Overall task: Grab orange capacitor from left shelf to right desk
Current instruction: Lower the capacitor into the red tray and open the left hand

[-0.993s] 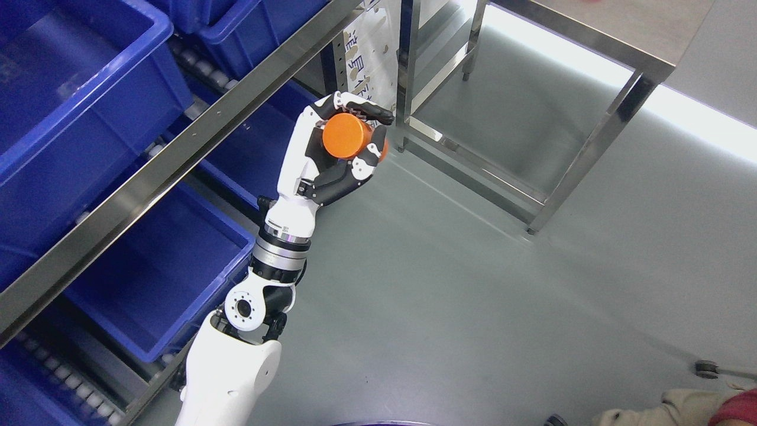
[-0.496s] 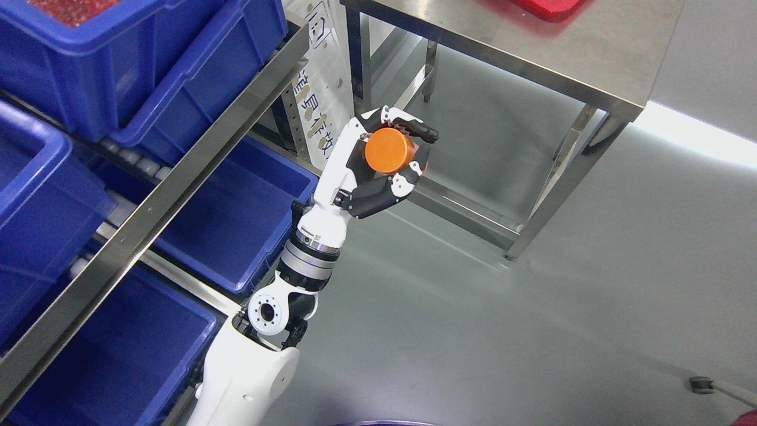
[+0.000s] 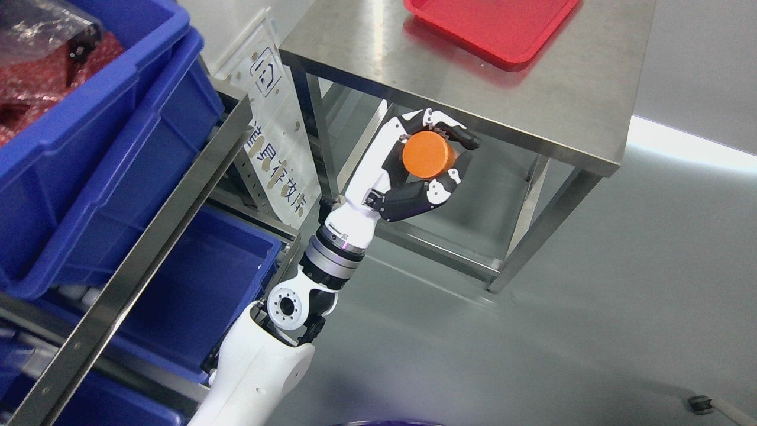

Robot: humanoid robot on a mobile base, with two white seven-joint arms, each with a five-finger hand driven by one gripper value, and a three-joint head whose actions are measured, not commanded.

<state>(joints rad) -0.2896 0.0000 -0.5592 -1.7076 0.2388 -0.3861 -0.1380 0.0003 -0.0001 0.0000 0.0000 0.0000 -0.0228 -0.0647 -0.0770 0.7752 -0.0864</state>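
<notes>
Gripping the orange capacitor with our left hand, fingers curled around it, we hold it in the air just below the desk's near edge; red tray sits at the desk's far edge.

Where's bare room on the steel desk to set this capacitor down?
Bare steel on the desk runs from the red tray to the near edge, and left of the tray. The tray fills the far part. The left hand holds the orange capacitor.

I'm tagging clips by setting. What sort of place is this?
Probably a factory or warehouse parts area: blue storage bins on a metal roller rack, a stainless steel desk, and a bare grey floor.
</notes>
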